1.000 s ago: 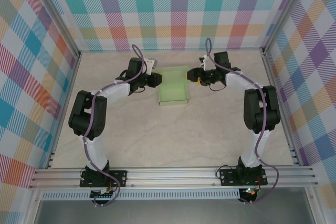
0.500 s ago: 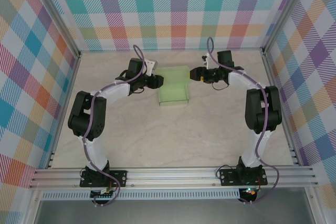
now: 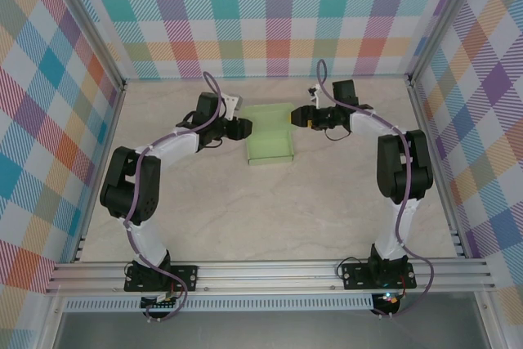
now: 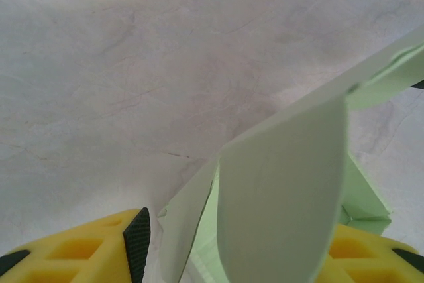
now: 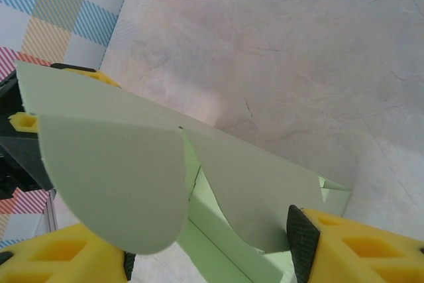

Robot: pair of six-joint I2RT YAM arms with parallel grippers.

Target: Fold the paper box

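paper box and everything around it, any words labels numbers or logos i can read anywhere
No text can be read anywhere in these pictures.
paper box: plain pale green card, no print.
left gripper and right gripper: yellow fingers, no markings.
walls: coloured check pattern, no writing.
arm bases: any label is too small to read.

Nothing legible: no txt, nos., labels or logos that I can read in any view. Paper box (image 3: pixel 270 132) card looks plain, unprinted. Surface (image 3: pixel 270 210) is marbled only. Walls (image 3: pixel 278 14) are plaid pattern only.
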